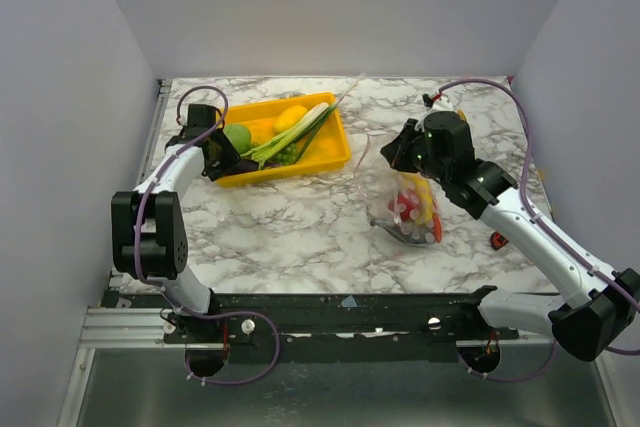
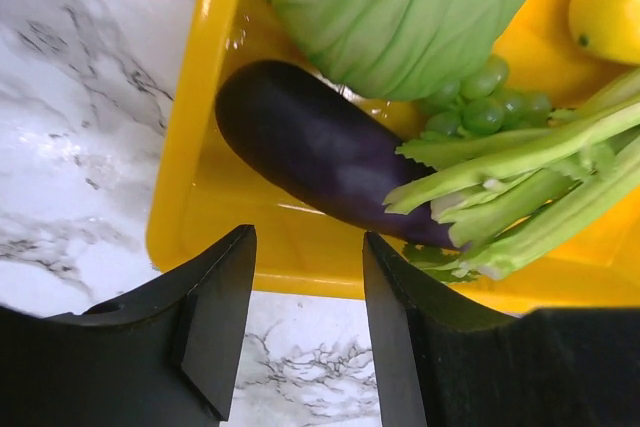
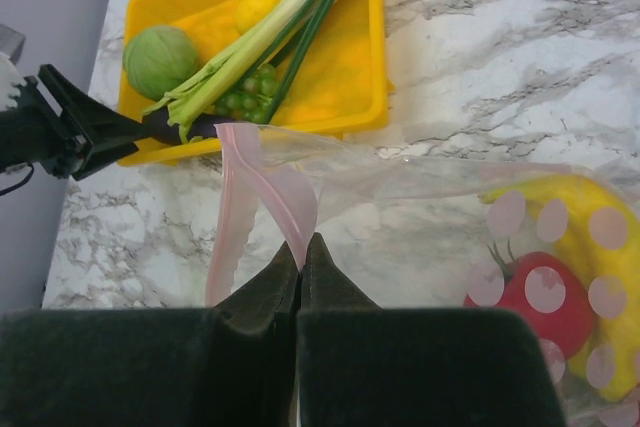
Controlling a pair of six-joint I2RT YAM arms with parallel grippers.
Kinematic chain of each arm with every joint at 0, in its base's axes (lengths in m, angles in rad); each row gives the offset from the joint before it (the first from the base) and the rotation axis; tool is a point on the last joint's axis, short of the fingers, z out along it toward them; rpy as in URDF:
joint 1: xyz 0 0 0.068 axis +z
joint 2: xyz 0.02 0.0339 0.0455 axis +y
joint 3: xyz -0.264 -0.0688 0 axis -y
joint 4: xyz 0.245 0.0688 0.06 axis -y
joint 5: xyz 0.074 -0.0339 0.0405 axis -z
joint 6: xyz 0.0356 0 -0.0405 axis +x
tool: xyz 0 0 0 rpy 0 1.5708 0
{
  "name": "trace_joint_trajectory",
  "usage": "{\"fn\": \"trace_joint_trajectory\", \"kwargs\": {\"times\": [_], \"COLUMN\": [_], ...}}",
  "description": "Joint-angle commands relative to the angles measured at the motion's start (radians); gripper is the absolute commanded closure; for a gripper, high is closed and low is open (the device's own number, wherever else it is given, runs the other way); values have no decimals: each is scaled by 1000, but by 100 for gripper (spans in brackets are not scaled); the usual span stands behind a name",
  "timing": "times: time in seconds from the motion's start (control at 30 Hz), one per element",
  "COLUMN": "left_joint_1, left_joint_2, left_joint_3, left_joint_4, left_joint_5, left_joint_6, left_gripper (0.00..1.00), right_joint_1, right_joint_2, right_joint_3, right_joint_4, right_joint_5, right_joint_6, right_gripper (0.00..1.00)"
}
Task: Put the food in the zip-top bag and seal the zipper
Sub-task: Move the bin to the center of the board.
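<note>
Right gripper (image 3: 300, 252) pinches the zipper (image 3: 238, 207) of the zip-top bag (image 1: 400, 197); left gripper (image 2: 308, 247) waits parted at the yellow tray (image 2: 185, 167).

The fingers of the right gripper are pressed fully together on the thin pink strip, which folds over just above their tips. The clear, crinkled bag hangs from this grip to the right of the tray, and its bottom seems to rest on the marble table (image 1: 290, 227). Inside the bag are a banana (image 3: 590, 209) and a red round fruit (image 3: 520, 302). The left gripper is about half open with nothing between its fingers, just outside the left near wall of the tray. Right behind that wall lies a dark eggplant (image 2: 320, 152), then the cabbage (image 2: 400, 7). Deeper in the tray are the grapes (image 2: 480, 107), the leeks (image 2: 520, 172) and a yellow fruit (image 2: 605, 7).
</note>
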Motion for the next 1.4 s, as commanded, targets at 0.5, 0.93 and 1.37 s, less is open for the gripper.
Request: {"fn": "trace_joint_trajectory", "kwargs": {"times": [0.5, 0.93, 1.37], "left_joint_1": [-250, -355, -296], "left_joint_2": [-195, -188, -439], "left_joint_3": [-371, -123, -413], "left_joint_4": [157, -159, 41], "left_joint_5": [228, 97, 14], "left_joint_6": [-161, 162, -753], "left_gripper": [52, 39, 51], "right_joint_1": [-5, -5, -4], "right_joint_2": [-10, -23, -41], "right_joint_3": [-45, -68, -68], "right_joint_4": [70, 62, 54], "right_joint_5": [-40, -31, -35], "right_joint_6": [-8, -8, 8], "right_gripper": [100, 100, 100]}}
